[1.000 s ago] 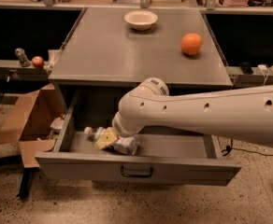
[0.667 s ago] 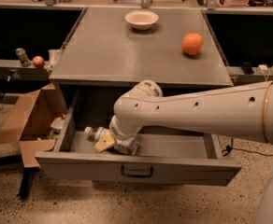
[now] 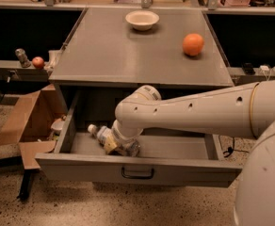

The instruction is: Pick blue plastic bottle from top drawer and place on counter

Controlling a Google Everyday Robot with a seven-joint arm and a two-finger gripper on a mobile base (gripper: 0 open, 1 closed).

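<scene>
The top drawer stands pulled open below the grey counter. The blue plastic bottle lies on its side in the drawer's left half, with its white cap pointing left and back. My white arm reaches in from the right. My gripper is down inside the drawer, right at the bottle's body, and covers most of its right part. The bottle rests on the drawer floor.
A white bowl and an orange sit on the counter toward the back. An open cardboard box stands on the floor left of the drawer. A small red fruit lies on a low shelf at the left.
My arm and gripper have shifted slightly left and lower over the bottle. The bottle has hardly moved.
</scene>
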